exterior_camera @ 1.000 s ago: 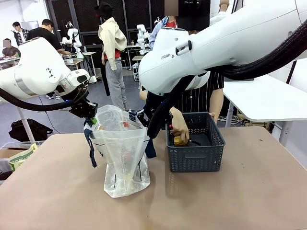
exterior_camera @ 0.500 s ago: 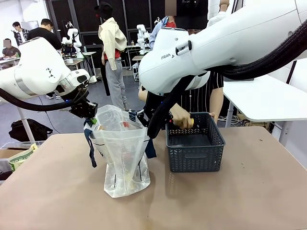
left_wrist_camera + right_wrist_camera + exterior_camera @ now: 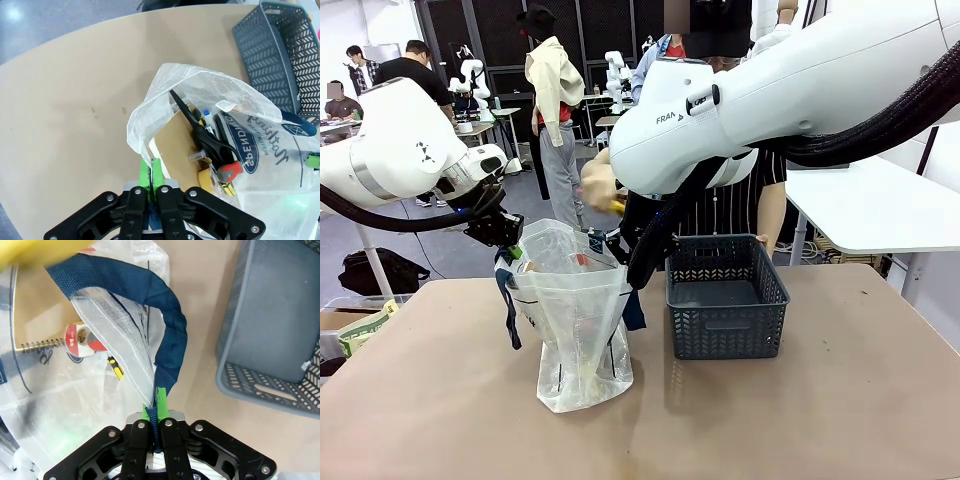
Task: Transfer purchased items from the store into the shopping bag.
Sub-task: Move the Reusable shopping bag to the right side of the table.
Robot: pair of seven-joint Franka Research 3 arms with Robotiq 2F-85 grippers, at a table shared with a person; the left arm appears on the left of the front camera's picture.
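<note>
The shopping bag (image 3: 575, 320) stands upright on the brown table, its mouth held wide. My left gripper (image 3: 505, 235) is shut on its left rim, seen close in the left wrist view (image 3: 150, 172). My right gripper (image 3: 156, 405) is shut on the navy strap handle (image 3: 170, 340) and the right rim. Inside lie black scissors (image 3: 200, 132), a brown notebook (image 3: 175, 150), a tape roll (image 3: 82, 337) and a yellow and red item (image 3: 220, 177). A person's hand (image 3: 598, 185) holds a yellow item (image 3: 617, 206) above the bag's mouth. The store (image 3: 725, 300), a dark grey basket, stands right of the bag with a bare floor showing.
My right arm's large white link (image 3: 770, 90) spans the upper right over the basket. A white table (image 3: 880, 210) stands at the far right. A green and white box (image 3: 365, 325) sits off the table's left edge. Bare tabletop (image 3: 800, 420) lies in front.
The person's hand lifted a yellow item out of the basket and carried it left, to above the bag. Both grippers and the bag have stayed still.
</note>
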